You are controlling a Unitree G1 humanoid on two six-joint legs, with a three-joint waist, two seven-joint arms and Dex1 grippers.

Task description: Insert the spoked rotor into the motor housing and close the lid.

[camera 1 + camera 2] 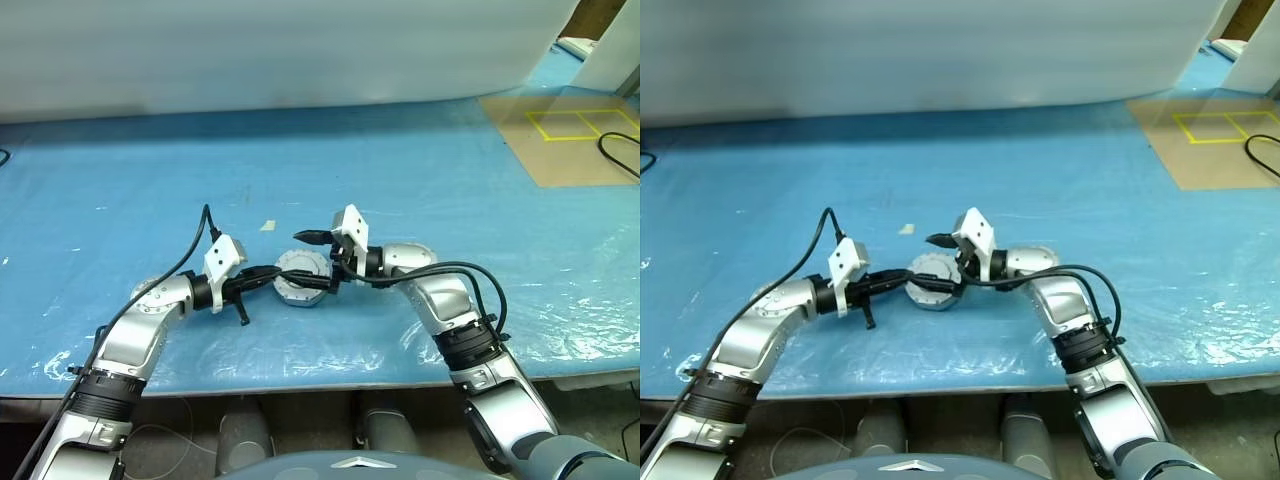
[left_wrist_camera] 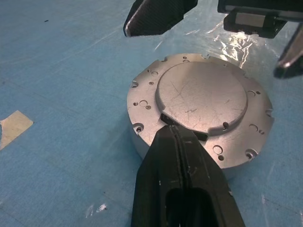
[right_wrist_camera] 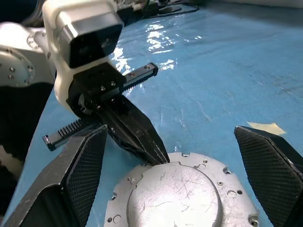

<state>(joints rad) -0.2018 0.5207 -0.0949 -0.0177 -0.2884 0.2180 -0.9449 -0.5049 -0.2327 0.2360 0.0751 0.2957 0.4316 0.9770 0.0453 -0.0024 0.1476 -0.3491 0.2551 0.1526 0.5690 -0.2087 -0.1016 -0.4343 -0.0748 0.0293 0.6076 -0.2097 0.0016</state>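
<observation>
Motor housing (image 1: 301, 279) near front edge of blue plastic-covered table (image 1: 420, 180), roughly mid-width. Round, silver-grey, scratched metal; flange with small screw holes. Lid (image 2: 201, 97) down on top, plain raised disc face up.

Left gripper (image 2: 176, 142): black fingers pressed together, holding nothing, tips resting at lid's rim.

Right gripper (image 3: 173, 156): textured black fingers spread wide, straddling housing from above, not touching.

Scrap of beige tape (image 1: 268, 225) just behind housing. Tan board (image 1: 565, 140) with yellow lines at far right corner.

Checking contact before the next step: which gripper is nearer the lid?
Left. The left gripper, shut, rests its tips on the lid at the raised centre's edge. The right gripper is open, its fingers straddling the lid without touching.
</observation>
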